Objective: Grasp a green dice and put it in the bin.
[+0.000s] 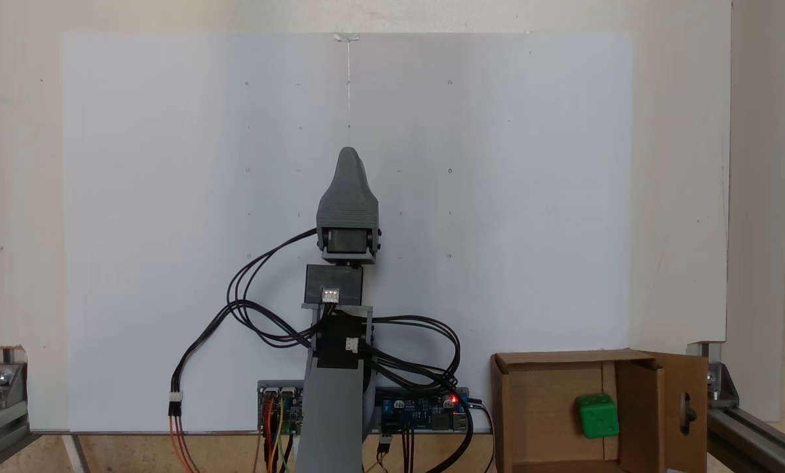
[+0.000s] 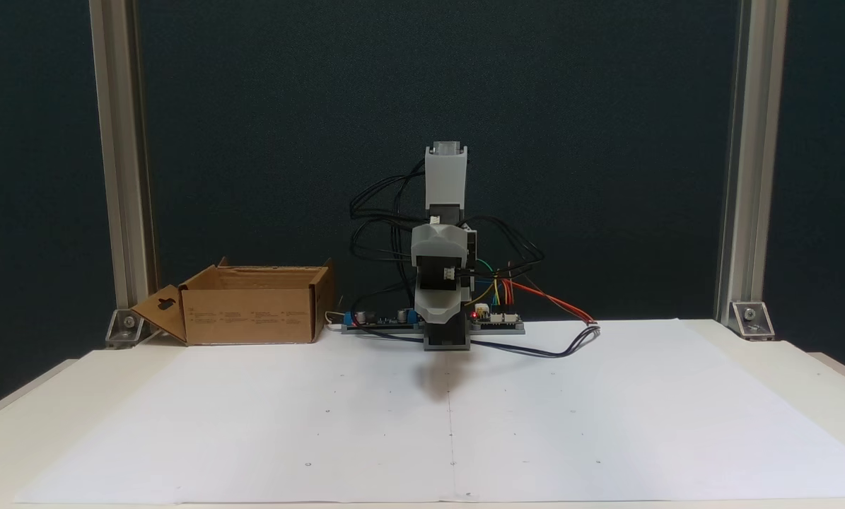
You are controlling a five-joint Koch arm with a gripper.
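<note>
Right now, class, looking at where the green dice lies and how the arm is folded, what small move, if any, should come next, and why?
Probably none beyond staying parked. The green dice already lies inside the bin, and the arm sits folded over its base, well apart from the box. Whether the gripper is open cannot be told from these views.

Table (image 2: 783, 382) under paper sheet (image 2: 323, 424), bin (image 2: 252, 314)
</note>
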